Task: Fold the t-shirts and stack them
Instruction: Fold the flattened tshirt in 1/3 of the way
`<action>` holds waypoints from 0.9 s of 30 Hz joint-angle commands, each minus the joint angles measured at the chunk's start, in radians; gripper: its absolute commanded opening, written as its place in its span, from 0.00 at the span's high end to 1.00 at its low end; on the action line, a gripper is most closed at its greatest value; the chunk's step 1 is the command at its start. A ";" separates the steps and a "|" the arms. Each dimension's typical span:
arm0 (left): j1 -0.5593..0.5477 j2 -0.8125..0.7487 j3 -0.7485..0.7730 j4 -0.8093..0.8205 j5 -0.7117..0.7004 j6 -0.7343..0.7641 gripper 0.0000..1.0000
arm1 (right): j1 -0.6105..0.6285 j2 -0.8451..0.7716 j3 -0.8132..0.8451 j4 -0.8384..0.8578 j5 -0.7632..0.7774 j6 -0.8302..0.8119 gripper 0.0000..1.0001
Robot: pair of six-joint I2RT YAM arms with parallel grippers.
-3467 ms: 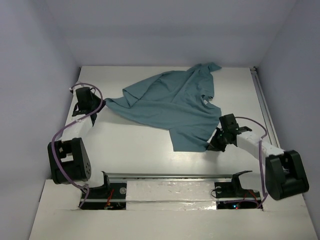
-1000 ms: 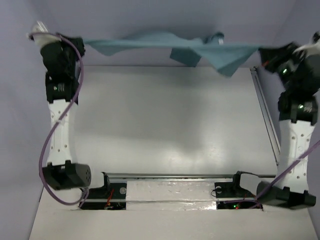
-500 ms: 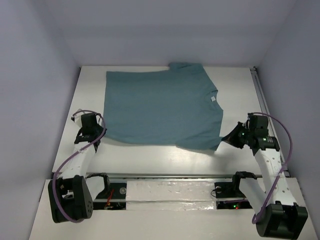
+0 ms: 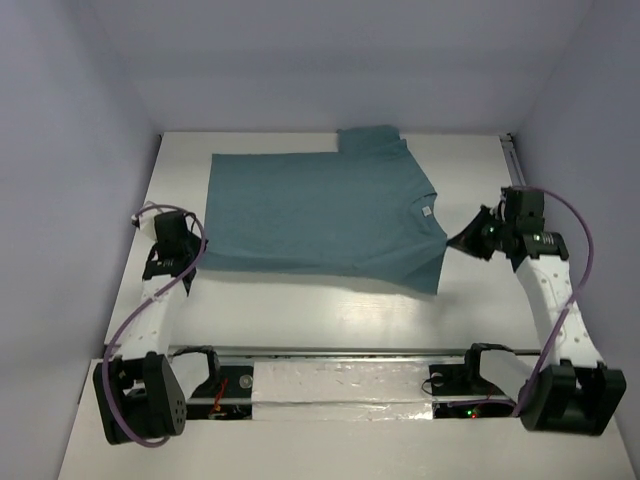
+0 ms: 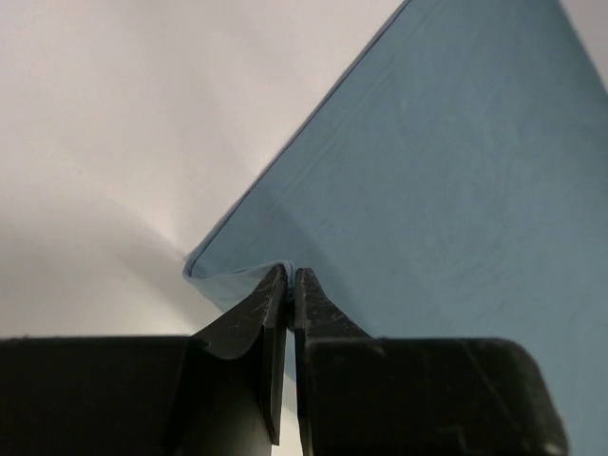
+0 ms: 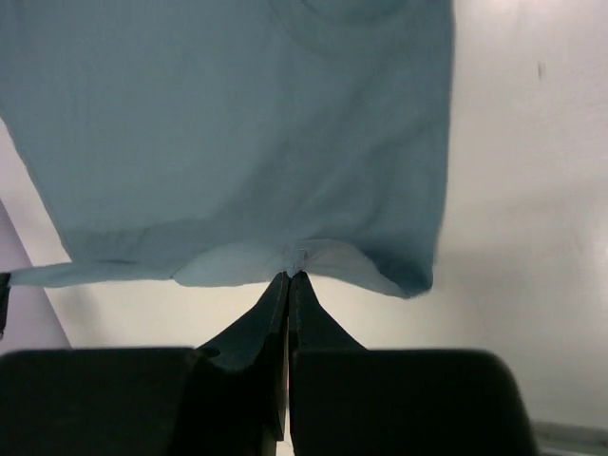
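One teal t-shirt (image 4: 320,210) lies spread flat on the white tabletop (image 4: 330,310), with its neck label (image 4: 426,211) toward the right. Left pincer (image 5: 290,275) is clamped on the near-left corner. Right pincer (image 6: 288,277) is closed on a fold of the right edge.

A white worktop (image 4: 300,300) fills the middle of the overhead view. Plain pale lavender-grey walls enclose it: a far wall (image 4: 330,60), a left wall (image 4: 60,200) and a right wall (image 4: 590,110). A thin metal rail (image 4: 515,160) runs along its right edge, and a silver bar (image 4: 340,352) crosses its near edge. The light is soft and even.
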 commanded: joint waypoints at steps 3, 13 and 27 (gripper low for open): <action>0.003 0.112 0.106 0.083 -0.009 0.001 1.00 | 0.007 0.269 0.197 0.213 0.044 -0.042 1.00; 0.003 0.454 0.265 0.195 -0.007 0.017 1.00 | 0.072 0.784 0.755 0.217 0.062 -0.108 1.00; 0.037 0.389 0.364 0.085 0.027 0.121 0.13 | 0.104 0.792 0.581 0.277 0.162 -0.089 0.84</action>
